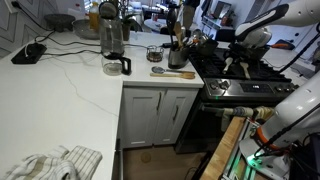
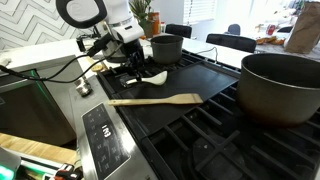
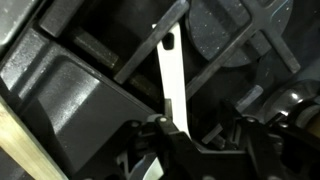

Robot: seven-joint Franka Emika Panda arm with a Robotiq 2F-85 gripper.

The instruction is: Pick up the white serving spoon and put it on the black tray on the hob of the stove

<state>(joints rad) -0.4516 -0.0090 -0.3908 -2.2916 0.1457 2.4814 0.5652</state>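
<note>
The white serving spoon lies at the far left corner of the black tray on the hob of the stove. My gripper hovers just over the spoon's handle end. In the wrist view the white handle runs down and passes under the left finger. The jaws stand apart, and the gap between them holds nothing. In an exterior view my gripper is over the stove, and the spoon is plain to see.
A wooden spatula lies across the tray's near side. A large dark pot stands on the right and a smaller pot at the back. Cast-iron grates surround the tray. The white counter holds a blender and utensils.
</note>
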